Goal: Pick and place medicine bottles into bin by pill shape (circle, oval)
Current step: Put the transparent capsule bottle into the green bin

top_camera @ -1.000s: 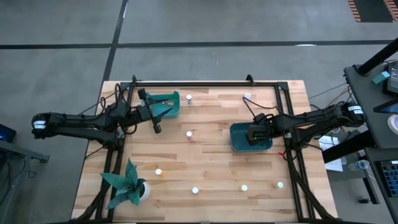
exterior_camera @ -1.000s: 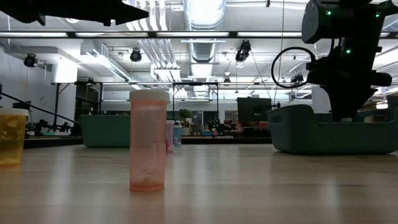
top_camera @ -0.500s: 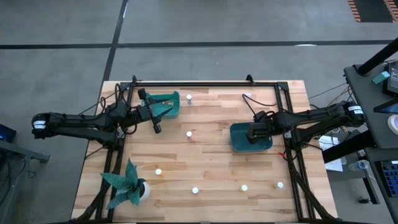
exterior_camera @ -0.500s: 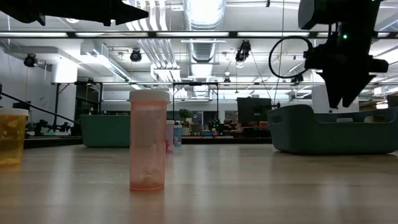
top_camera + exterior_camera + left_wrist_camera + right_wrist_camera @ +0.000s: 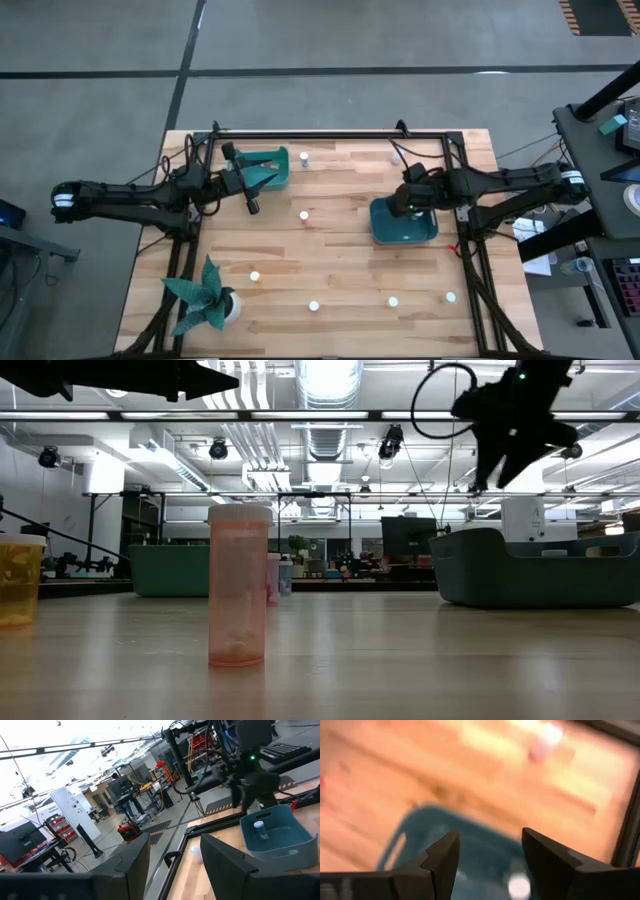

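Several medicine bottles stand upright on the wooden table, showing as white caps from above, among them one at the middle [image 5: 305, 215] and one near the front [image 5: 314, 306]. In the low view the nearest bottle [image 5: 238, 585] is clear orange with a pale cap. One bottle [image 5: 258, 826] stands inside the right teal bin [image 5: 404, 222]. My right gripper [image 5: 405, 200] hangs open above that bin with nothing between its fingers [image 5: 490, 855]. My left gripper [image 5: 250, 185] waits open and raised beside the left teal bin [image 5: 268, 168].
A teal paper plant in a white pot [image 5: 205, 300] stands at the front left corner. A black frame rail [image 5: 330, 135] runs along the far edge and down both sides. A yellow bottle [image 5: 18, 578] stands at the left in the low view.
My right gripper has risen out of the right teal bin and now hangs well above its rim, shifted slightly toward the table's far left. It has tipped from steeply downward to a shallower slant. The left arm has kept still.
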You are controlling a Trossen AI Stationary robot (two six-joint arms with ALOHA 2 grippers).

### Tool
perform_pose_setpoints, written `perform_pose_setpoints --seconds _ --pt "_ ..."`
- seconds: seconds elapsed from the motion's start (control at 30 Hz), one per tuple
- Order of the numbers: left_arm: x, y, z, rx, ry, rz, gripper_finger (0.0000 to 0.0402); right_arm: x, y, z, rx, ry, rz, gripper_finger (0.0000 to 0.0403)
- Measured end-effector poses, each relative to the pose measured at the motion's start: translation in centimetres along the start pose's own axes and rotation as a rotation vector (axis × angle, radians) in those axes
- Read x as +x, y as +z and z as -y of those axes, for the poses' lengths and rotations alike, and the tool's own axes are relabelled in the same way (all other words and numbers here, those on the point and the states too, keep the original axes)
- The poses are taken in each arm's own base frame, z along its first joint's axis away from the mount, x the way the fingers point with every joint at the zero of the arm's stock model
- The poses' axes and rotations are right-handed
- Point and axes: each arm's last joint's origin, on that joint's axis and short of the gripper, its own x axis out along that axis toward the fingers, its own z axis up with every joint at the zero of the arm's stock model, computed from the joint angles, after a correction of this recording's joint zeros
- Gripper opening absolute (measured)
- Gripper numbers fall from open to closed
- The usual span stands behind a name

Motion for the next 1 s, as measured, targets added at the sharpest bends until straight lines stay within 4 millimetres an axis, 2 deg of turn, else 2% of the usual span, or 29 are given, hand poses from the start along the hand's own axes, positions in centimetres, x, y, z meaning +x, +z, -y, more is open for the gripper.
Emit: perform_pose_setpoints --seconds 0.23,0.5,1.0 --pt "0.0 0.0 0.0 0.0 0.0 0.0 0.016 0.6 2.6 -0.2 0.04 0.067 0.101 0.0207" --pt "0.0 0.0 0.0 0.0 0.0 0.0 0.016 2.4 5.4 1.9 0.075 -0.009 0.114 0.0217" --pt "0.0 0.0 0.0 0.003 0.001 0.0 0.016 7.5 10.3 4.9 0.096 -0.178 0.053 0.0217"
